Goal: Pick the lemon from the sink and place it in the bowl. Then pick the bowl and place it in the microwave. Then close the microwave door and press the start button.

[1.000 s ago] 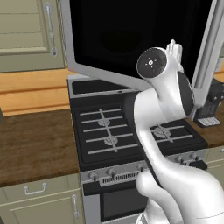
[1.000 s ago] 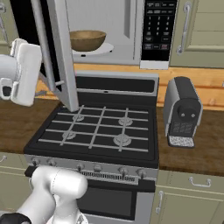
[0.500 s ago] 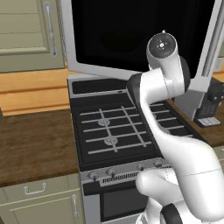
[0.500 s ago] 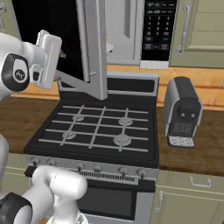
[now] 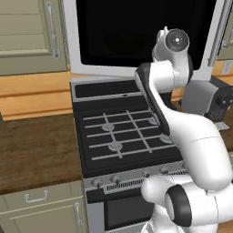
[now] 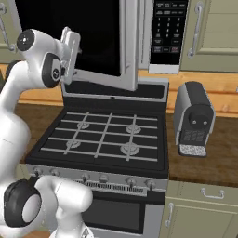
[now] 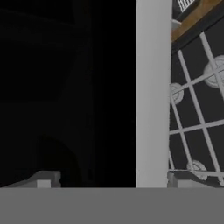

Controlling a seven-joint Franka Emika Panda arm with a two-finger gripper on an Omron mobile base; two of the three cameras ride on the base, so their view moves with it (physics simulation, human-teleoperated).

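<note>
You are looking at a wide microwave door [image 5: 141, 34] with a matt silver, metal-looking frame and a large pane of glossy black glass; in the hand view the frame reads as a smooth, flat pale-grey bar [image 7: 153, 92] beside that glass. The black gas stove [image 6: 104, 139] has a smooth dark top with thin grey metal grates and dull silver burner caps. The countertop [image 5: 34, 150] shows dark brown wood grain, and the wall strip [image 5: 32, 98] behind it is lighter, honey-coloured wood. The olive-green panelled cabinet doors [image 5: 25, 34] look painted and matt, with satin metal handles. The grey coffee machine [image 6: 194, 118] looks like brushed metal with black plastic trim.
</note>
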